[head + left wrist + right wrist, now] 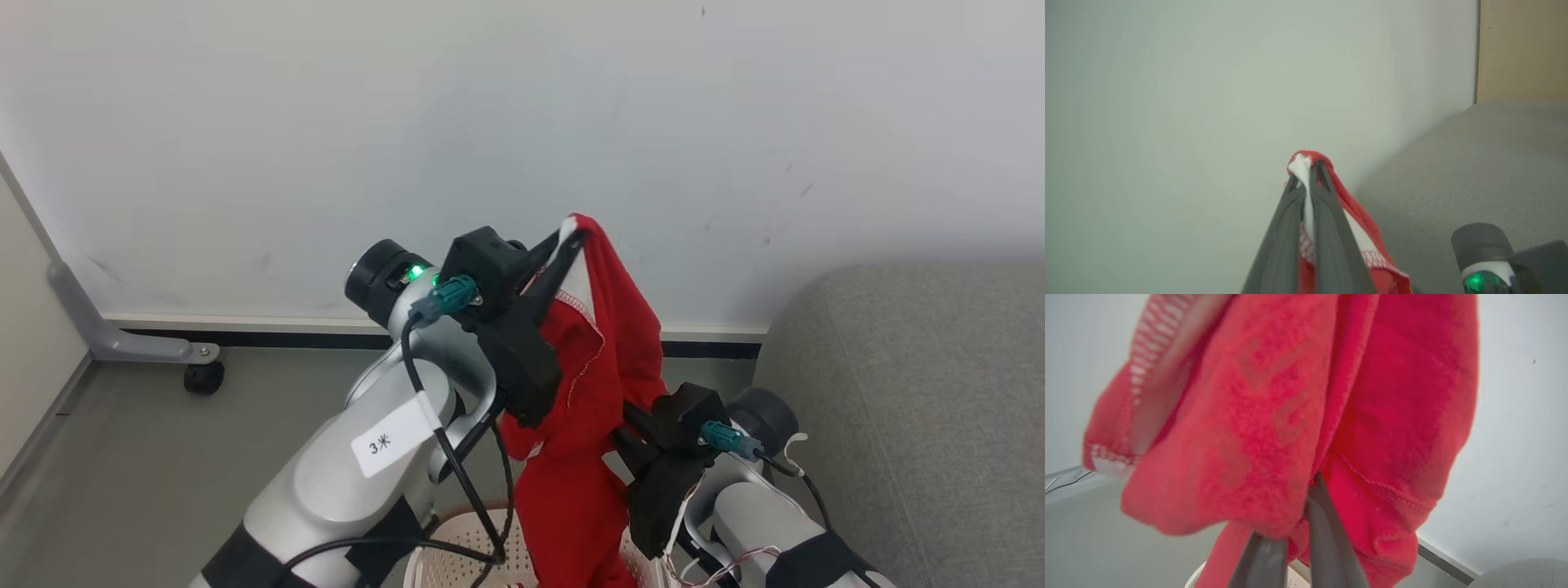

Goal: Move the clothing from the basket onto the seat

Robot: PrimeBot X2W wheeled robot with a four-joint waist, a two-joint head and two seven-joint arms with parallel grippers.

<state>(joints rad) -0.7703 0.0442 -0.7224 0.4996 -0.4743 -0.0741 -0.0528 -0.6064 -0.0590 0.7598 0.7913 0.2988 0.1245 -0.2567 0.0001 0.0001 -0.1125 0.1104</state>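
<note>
ok so left hand is clamped shut on the clothing, pinching a white + red edge right at the tips. In the left wrist cam you can see the fabric squeezed between its fingers. The rest of the red cloth hangs down below that hand.

Right hand sits lower than the left one and it's closed too, w/ its tips buried in a fold further down the same piece. In the right wrist cam the red stuff bunches around and above its fingers, pretty blurry tho.

So the cloth is held up in the air by both hands. Its bottom end drops out of the head cam pic, so idk if it touches anything.

Basket is right under both hands, just a bit of white perforated plastic showing. The grey seat is off to the right of the right hand, apart from the cloth. White wall behind both hands.
</note>
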